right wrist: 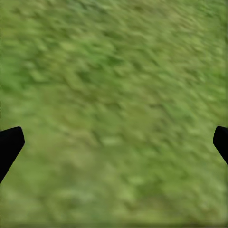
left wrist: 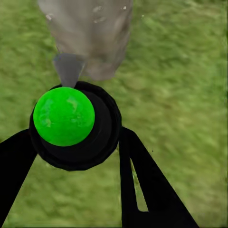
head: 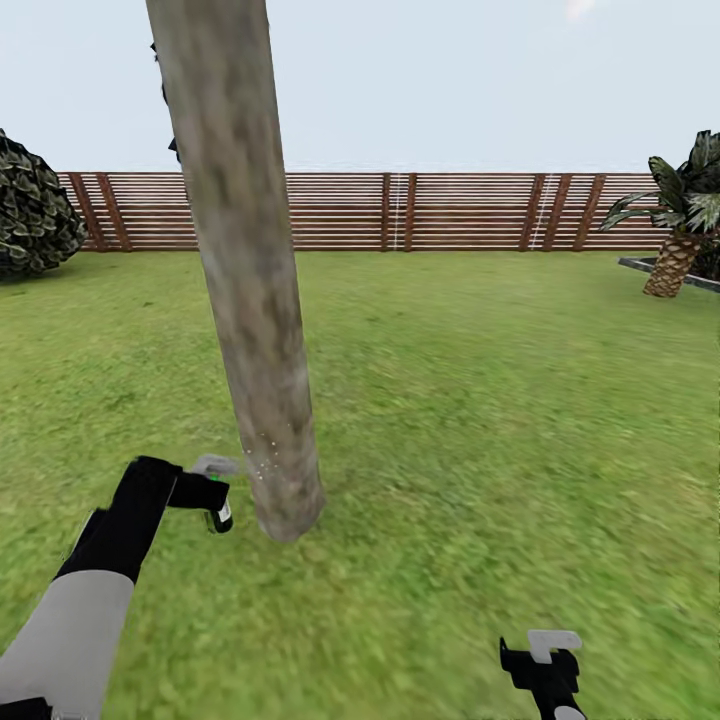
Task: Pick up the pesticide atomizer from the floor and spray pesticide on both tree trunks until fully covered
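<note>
**Left claw levelled the atomizer at the trunk's foot**

Left claw [head: 212, 496] was clamped on the atomizer [head: 219, 512], its fingers [left wrist: 142, 185] closed against the black collar on either side of the green cap [left wrist: 63, 116]. In the head view it hung low over the lawn [head: 480, 400], just beside the base of the trunk [head: 250, 300], on the trunk's left. The grey nozzle [left wrist: 69, 69] pointed straight from the claw at the bark — the left wrist view had the trunk directly ahead of the nozzle, very near, though whether the tip touched the bark could not be told.

The trunk's long axis ran upright with a slight lean, from the grass at the lower middle of the head view up past its top edge. A scatter of pale specks sat on the bark just beside the nozzle, low down; these looked like spray, though that was a judgement. So the relation that mattered was plain: the nozzle faced only the foot of a tall pole, and the rest of its length rose well above the claw. Covering it would probably mean carrying the nozzle upward along that axis — and round the sides turned away.

The right claw [head: 545, 660] was spread wide and empty over bare grass, well apart from the trunk, so the left arm was much the nearer. A fence [head: 450, 210], a bush [head: 35, 205] and a palm [head: 680, 245] stood far behind.
</note>
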`<state>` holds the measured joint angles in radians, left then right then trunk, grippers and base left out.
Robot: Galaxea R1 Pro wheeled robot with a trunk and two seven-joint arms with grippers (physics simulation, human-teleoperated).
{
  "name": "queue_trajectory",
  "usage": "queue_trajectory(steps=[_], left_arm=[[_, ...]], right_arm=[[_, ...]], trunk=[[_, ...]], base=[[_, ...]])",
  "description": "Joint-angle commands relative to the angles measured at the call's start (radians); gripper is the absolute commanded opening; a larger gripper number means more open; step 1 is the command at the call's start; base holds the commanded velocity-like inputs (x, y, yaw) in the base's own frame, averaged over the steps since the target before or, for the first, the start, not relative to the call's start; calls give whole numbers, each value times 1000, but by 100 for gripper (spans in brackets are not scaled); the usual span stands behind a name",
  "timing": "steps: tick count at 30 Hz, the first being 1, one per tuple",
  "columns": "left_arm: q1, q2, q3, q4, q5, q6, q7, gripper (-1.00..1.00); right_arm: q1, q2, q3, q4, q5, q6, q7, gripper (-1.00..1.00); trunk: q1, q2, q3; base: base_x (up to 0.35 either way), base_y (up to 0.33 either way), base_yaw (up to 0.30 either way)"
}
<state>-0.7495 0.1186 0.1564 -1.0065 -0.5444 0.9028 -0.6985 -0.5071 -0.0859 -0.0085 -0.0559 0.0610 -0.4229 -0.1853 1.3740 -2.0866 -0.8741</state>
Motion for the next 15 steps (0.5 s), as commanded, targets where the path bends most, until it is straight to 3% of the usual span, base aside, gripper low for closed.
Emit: queue_trajectory(steps=[1, 4, 6, 7, 9, 11, 13, 14, 15], left_arm=[[-3, -18, 1, -2, -21, 11, -10, -100], [-24, -66, -3, -6, -23, 58, -10, -100], [-45, -61, 0, -7, -24, 65, -10, -100], [-58, -51, 4, -6, -27, 67, -10, -100], [-75, 23, 6, -5, -19, 69, -11, -100], [-77, 27, 0, -5, -18, 70, -12, -100], [-79, -10, -13, -6, -20, 78, -11, -100], [-91, -49, -23, -6, -26, 86, -11, -100], [-117, -69, -28, -6, -25, 90, -10, -100]], right_arm=[[-1, 0, -1, 1, 7, -2, -5, 100], [-1, 1, -1, 2, 7, -2, -5, 100], [-1, 1, -1, 2, 7, -2, -5, 100], [-1, 1, -1, 2, 7, -2, -5, 100], [-1, 2, -1, 2, 7, -2, -5, 100], [-1, 2, -1, 2, 7, -2, -5, 100], [-1, 1, -1, 2, 7, -2, -5, 100], [-1, 0, -1, 2, 7, -2, -5, 100], [-1, -1, -1, 2, 7, -2, -6, 100]], trunk=[[0, 0, -1], [0, 0, -1], [0, 0, -1], [0, 0, -1], [0, 0, -1], [0, 0, -1], [0, 0, -1], [0, 0, -1], [0, 0, -1]], base=[[0, 0, -9], [0, 0, -3], [0, 0, 0], [0, 0, 0], [0, 0, 0], [0, 0, 0], [0, 0, 0], [0, 0, 0], [0, 0, 0]])
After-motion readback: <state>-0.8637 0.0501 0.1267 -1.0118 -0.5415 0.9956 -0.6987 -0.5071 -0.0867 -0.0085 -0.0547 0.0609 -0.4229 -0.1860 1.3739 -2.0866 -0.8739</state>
